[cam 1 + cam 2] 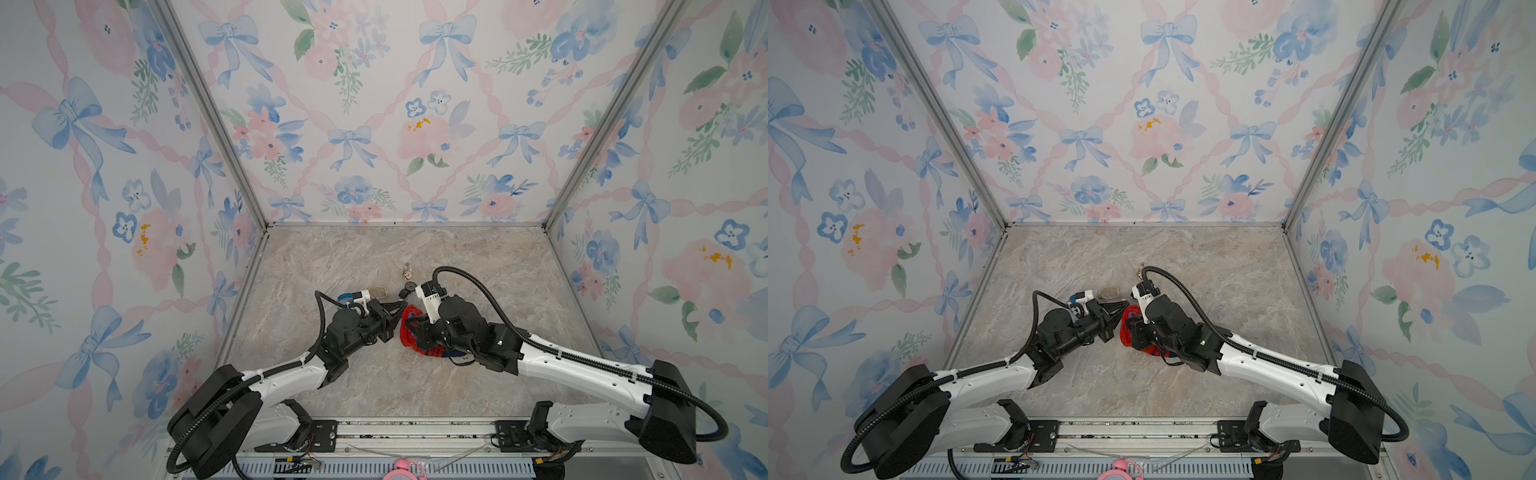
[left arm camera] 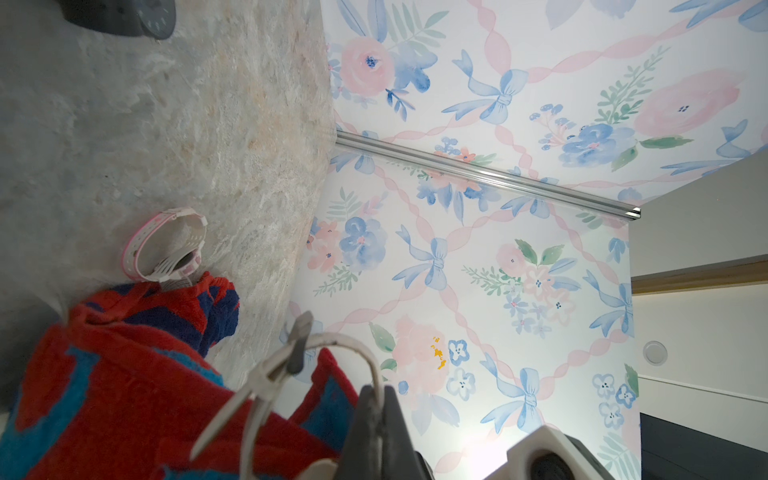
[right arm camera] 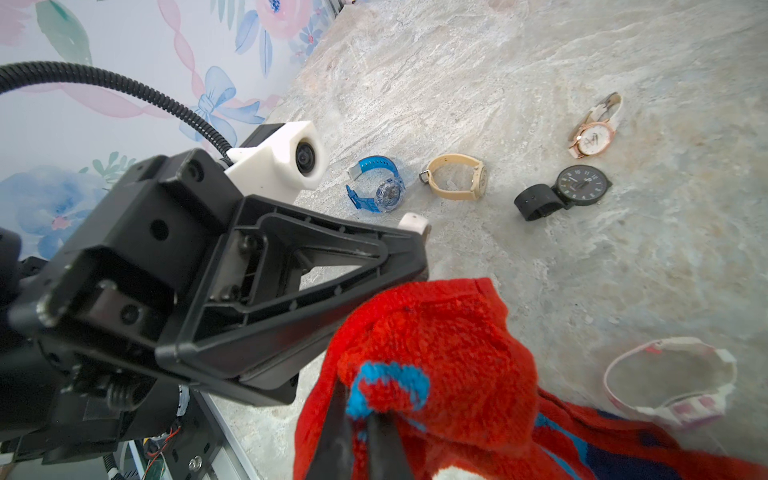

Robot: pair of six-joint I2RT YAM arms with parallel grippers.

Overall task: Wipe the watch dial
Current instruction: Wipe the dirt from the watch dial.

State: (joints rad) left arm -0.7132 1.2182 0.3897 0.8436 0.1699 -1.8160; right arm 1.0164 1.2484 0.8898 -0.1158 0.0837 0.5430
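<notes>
The marble table (image 1: 374, 257) is the largest thing here, and the two arms meet at lower centre in both top views. The red-and-blue terry cloth (image 3: 436, 353) fills the lower middle of the right wrist view. At that view's bottom edge the right gripper (image 3: 360, 415) is pinched tight on a fold of it. The left gripper (image 2: 376, 399), bottom centre of the left wrist view, is clamped on the pale-strapped watch (image 2: 259, 380), with the cloth bunched right beside it. The dial is hidden from every camera, so I cannot tell whether cloth meets glass.

To wipe well, I judge the left arm should hold rigid and present the dial face-on. The right arm should drag a fat pad of cloth across it in short, light strokes, since the thin strap could twist in the grip.

Spare watches lie apart in the right wrist view. A pink-and-white watch (image 3: 681, 405) is at lower right. Higher up are a black watch (image 3: 582, 185), a beige watch (image 3: 478, 178), a blue watch (image 3: 388, 195) and a rose-gold watch (image 3: 592, 133).
</notes>
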